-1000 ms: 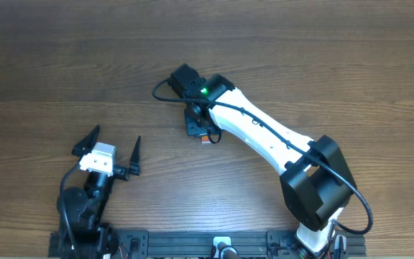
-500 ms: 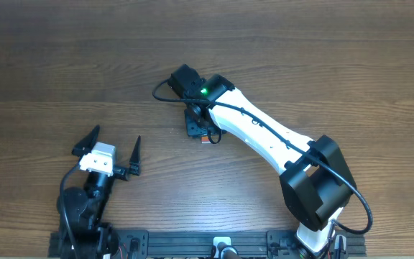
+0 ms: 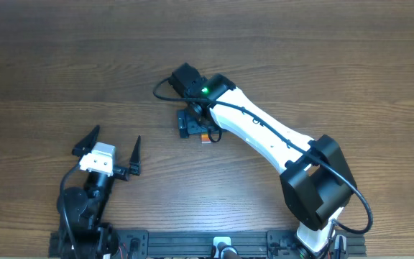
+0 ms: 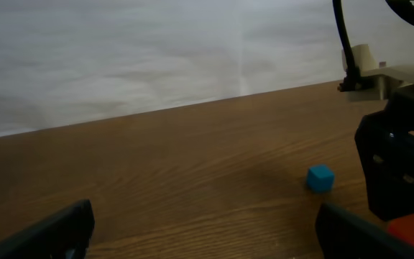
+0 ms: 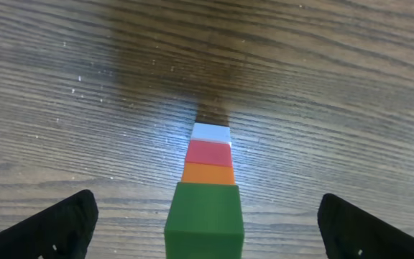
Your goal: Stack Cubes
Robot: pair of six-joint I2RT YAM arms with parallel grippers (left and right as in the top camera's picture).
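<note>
From above, the right gripper (image 3: 192, 124) covers nearly all of the stack of cubes (image 3: 205, 139); just a sliver of orange pokes out beside it. In the right wrist view, the green cube (image 5: 205, 216) on top runs off the edge. In the left wrist view, the stack is cut off at the corner, with only 1 orange-red block and a bit of green showing, partly behind that gripper.

Robotics lab or test station. Evidence: plain wood-grain worktop (image 3: 63, 57); left arm (image 3: 92, 194) and right arm (image 3: 264, 137) fixed on a black mounting rail (image 3: 171, 237) along the near edge; loose black cable (image 3: 366, 206) looped off the right arm; lit green status lamp (image 3: 205, 91) near its wrist; white backdrop (image 4: 157, 50) beyond the far edge; small coloured cubes (image 5: 208, 173) stacked on the wood.
</note>
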